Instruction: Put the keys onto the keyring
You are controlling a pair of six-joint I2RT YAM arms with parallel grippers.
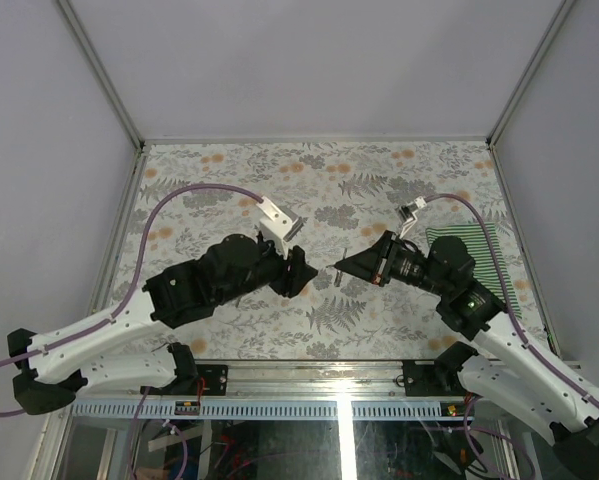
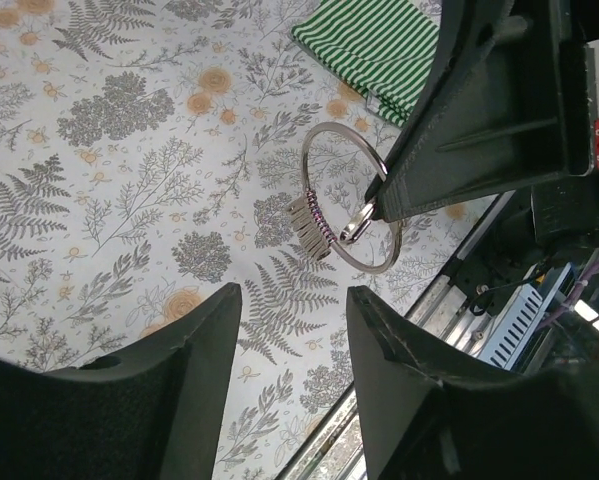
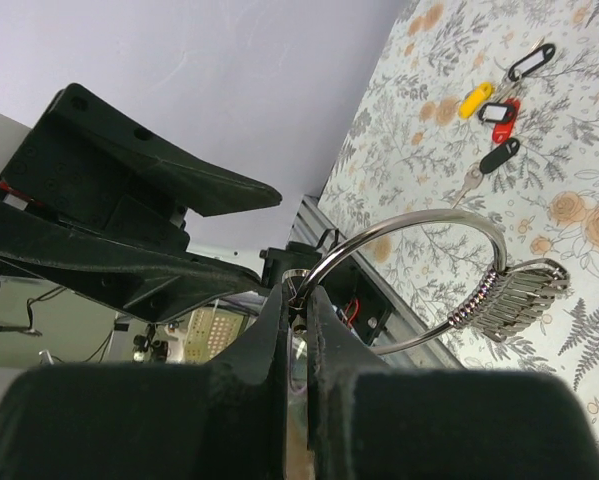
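- The thin silver wire keyring (image 2: 312, 228) sits right of centre in the left wrist view. It appears to be lifted off the table, with its bunch of small metal loops (image 3: 509, 300) at the lower side.
- The right jaws are pressed together on the ring's wire, holding it out toward the left arm.
- The left jaws stand apart with nothing between them, at the bottom of the left wrist view, near the ring.
- The small metal keys with red, yellow and black plastic tags (image 3: 494, 115) lie bunched on the table, upper right of the right wrist view. They are well apart from the ring, and none is on it yet.
- The step in hand looks like taking hold of the ring with the left jaws. It would go best by keeping the ring steady and meeting it squarely.
- The table (image 1: 229, 190) wears a cloth printed with grey ferns and orange flowers, and flat keys may slide on it.
- A green-and-white striped cloth (image 2: 379, 45) lies at the upper right of the left wrist view.
- Plain pale walls (image 1: 309, 60) enclose three sides, and a metal rail (image 1: 309, 375) runs along the bottom edge.
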